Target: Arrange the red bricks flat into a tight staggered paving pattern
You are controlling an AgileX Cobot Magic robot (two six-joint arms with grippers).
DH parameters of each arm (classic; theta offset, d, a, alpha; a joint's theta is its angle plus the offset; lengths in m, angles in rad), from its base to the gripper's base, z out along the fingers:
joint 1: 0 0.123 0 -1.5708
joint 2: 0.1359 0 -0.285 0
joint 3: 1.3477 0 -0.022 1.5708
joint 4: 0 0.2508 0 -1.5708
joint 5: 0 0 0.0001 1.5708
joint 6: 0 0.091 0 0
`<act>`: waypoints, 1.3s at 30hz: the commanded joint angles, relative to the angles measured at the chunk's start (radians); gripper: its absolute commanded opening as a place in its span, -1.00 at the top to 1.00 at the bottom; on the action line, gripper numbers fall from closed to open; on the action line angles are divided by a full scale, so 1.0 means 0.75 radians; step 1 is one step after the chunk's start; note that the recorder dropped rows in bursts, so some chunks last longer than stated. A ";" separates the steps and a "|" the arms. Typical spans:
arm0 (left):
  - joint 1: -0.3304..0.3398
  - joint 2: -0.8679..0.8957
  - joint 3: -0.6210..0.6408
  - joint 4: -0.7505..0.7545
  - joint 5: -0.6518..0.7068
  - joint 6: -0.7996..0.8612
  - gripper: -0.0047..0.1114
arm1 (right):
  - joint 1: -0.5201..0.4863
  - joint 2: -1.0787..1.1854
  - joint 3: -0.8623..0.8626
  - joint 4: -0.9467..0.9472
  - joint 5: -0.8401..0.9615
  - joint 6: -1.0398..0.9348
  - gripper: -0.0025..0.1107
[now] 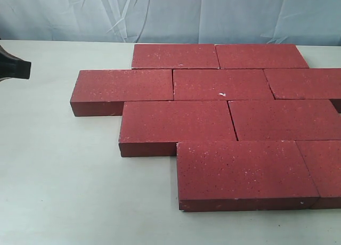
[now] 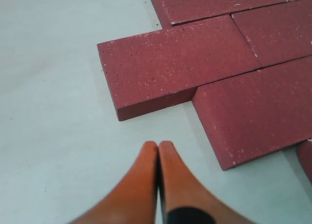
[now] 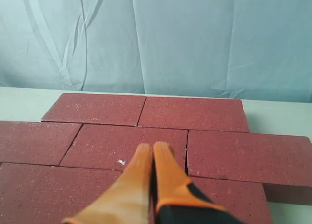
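Several red bricks (image 1: 213, 117) lie flat on the table in four staggered rows, edge to edge with thin seams. One in the second row carries a small white chip (image 1: 222, 94), and the same chip (image 3: 122, 161) shows in the right wrist view. My left gripper (image 2: 158, 145) is shut and empty over bare table, a short way from the leftmost brick (image 2: 170, 63) and touching nothing. My right gripper (image 3: 152, 147) is shut and empty, high up and pointing nearly level toward the cloth. It is out of the exterior view.
A pale table (image 1: 53, 176) carries the bricks, with bare surface to their left and front. A wrinkled blue-grey cloth (image 1: 160, 13) hangs behind. A dark part of the left arm (image 1: 13, 68) pokes in at the left edge. The pattern runs past the right edge.
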 commanded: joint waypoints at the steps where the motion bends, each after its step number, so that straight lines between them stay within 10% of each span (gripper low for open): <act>1: -0.008 -0.010 0.009 0.003 -0.011 0.002 0.92 | -0.006 -0.122 0.042 -0.019 -0.007 0.019 0.97; 24: -0.008 -0.010 0.009 0.003 -0.011 0.002 0.92 | -0.006 -0.741 0.690 -0.103 -0.006 0.109 0.97; 39: -0.008 -0.010 0.009 0.003 -0.011 0.002 0.92 | -0.006 -0.741 0.700 -0.108 -0.027 0.111 0.97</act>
